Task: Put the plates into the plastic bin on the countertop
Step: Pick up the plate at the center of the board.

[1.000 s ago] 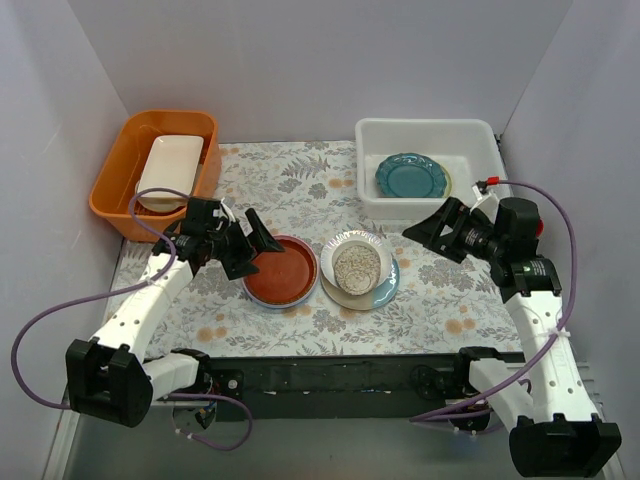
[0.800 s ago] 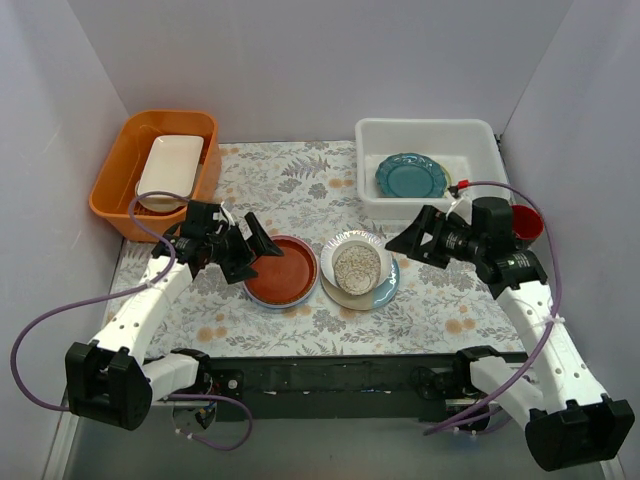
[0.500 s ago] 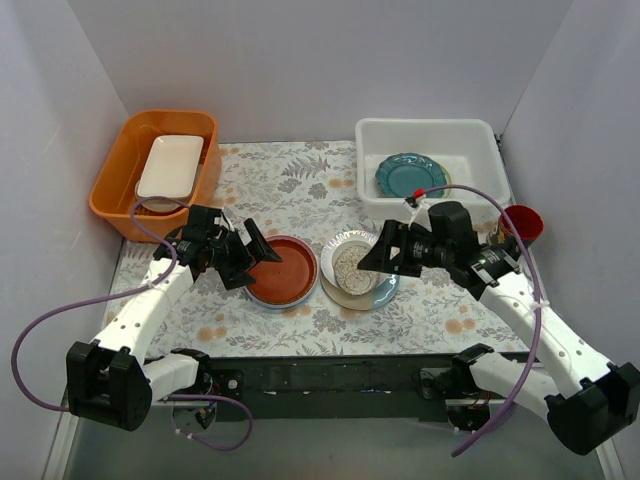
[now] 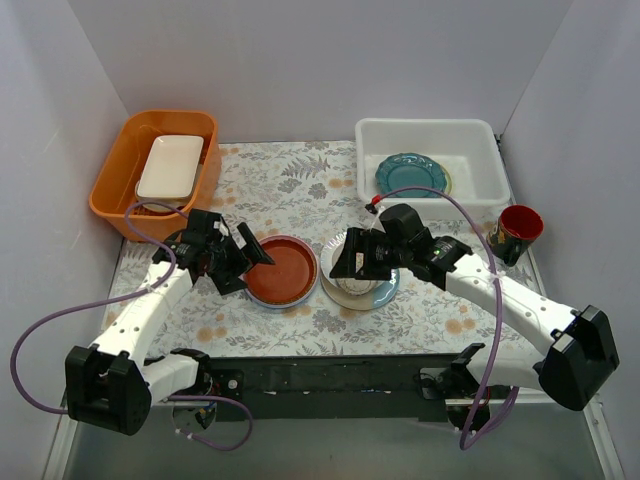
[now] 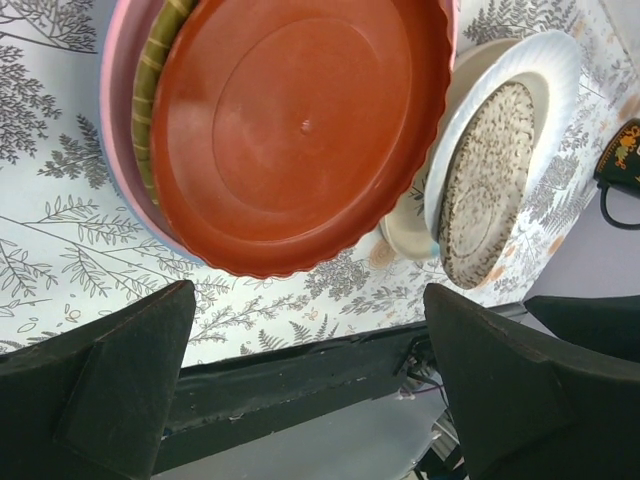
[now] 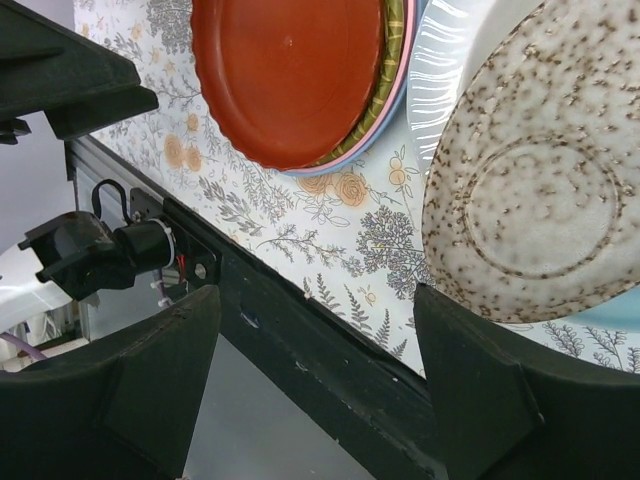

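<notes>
A red-brown plate (image 4: 281, 270) tops a stack with an olive plate (image 5: 150, 110) and a pink plate (image 5: 115, 120) on the leaf-print countertop (image 4: 290, 185). To its right, a speckled plate (image 6: 530, 200) lies on a white plate (image 5: 545, 80) and a light blue plate (image 4: 390, 285). A teal plate (image 4: 410, 175) lies in the white plastic bin (image 4: 430, 130). My left gripper (image 4: 248, 268) is open and empty at the red-brown plate's left edge (image 5: 300, 130). My right gripper (image 4: 352, 258) is open and empty over the left part of the speckled plate.
An orange tub (image 4: 120, 180) with a white rectangular dish (image 4: 170, 165) stands at the back left. A red mug (image 4: 515, 230) stands right of the bin's near corner. The table's black front rail (image 6: 330, 350) lies below both grippers.
My right arm has swung left from beside the bin to over the speckled plate, uncovering the red mug. My left gripper has shifted slightly left and toward the front rail at the red-brown plate.
</notes>
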